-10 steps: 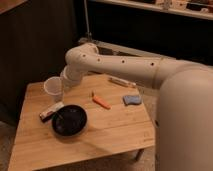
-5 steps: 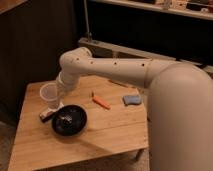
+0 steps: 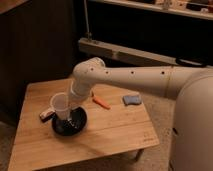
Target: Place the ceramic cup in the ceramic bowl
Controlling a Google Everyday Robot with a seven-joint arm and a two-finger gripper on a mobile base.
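The white ceramic cup [image 3: 60,106] is held upright over the left part of the black ceramic bowl [image 3: 74,125]. The bowl sits on the front left of the wooden table [image 3: 115,137]. My gripper [image 3: 68,106] reaches down from the white arm and is just starting to open at the cup's right side. The cup and the wrist hide most of the gripper. I cannot tell whether the cup's base touches the bowl.
A small dark and white object [image 3: 46,115] lies just left of the bowl. An orange stick-like item [image 3: 102,103] and a blue sponge [image 3: 132,100] lie further right. A dark cabinet stands behind left, and a low shelf rail [image 3: 120,54] runs behind the table.
The arm has carried the cup from above the table's left edge to the right and down, so it now is over the bowl.
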